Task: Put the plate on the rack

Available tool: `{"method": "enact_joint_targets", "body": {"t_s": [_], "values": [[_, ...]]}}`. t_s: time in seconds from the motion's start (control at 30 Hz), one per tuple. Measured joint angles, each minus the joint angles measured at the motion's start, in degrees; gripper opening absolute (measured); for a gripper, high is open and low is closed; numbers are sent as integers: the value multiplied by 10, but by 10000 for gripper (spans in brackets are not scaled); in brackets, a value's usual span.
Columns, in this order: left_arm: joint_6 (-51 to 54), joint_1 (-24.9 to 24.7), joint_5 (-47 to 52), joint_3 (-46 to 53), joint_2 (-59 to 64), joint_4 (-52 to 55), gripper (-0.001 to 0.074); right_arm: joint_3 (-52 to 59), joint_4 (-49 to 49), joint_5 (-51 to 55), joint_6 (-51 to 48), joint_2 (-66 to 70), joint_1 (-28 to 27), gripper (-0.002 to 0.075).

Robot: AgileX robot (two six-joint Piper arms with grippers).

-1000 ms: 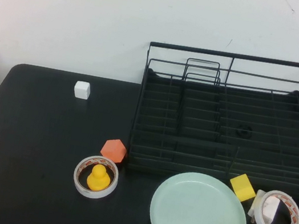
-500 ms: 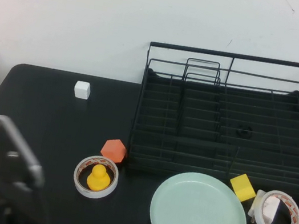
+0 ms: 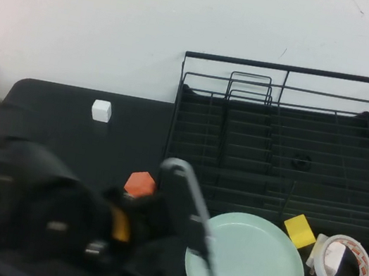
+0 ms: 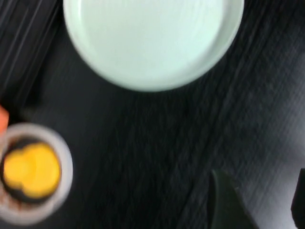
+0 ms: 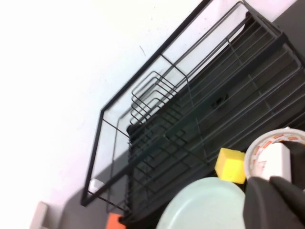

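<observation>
The left gripper (image 4: 257, 202), fingers spread and empty, hangs over the black table (image 3: 51, 122) beside the mint-green plate (image 3: 254, 268) (lying flat before the wire rack (image 3: 283, 148)). The right gripper (image 5: 276, 202) is raised clear of the table; its fingers are closed and empty.

Smooth, slightly glossy plate (image 3: 248, 265); thin black metal-wire rack (image 3: 285, 145); matt black table (image 3: 57, 130).

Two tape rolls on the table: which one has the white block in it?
The tape roll right of the plate, near the yellow cube. The other roll, near the left gripper, holds a yellow duck. The right gripper is raised away from the white-block roll.
</observation>
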Motion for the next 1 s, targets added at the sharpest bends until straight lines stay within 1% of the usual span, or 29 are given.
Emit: {"method": "enact_joint_targets", "body": {"t_s": [0.07, 0.2, 0.37, 0.53, 0.7, 0.83, 1.0], "values": [[-1, -19, -25, -17, 44, 10, 281, 0, 1, 4, -21, 0, 0, -2], [-1, -36, -42, -56, 125, 19, 281, 0, 1, 13, -40, 0, 0, -2], [-2, -39, -47, -122, 236, 16, 281, 0, 1, 17, -57, 0, 0, -2], [7, -40, -38, -176, 315, 11, 281, 0, 1, 19, -76, 0, 0, -2], [49, -42, -36, -198, 351, -29, 281, 0, 1, 21, -83, 0, 0, -2], [79, -63, -38, -198, 357, -29, 281, 0, 1, 27, -89, 0, 0, -2], [94, -84, -77, -198, 366, -28, 281, 0, 1, 29, -97, 0, 0, -2]]}}
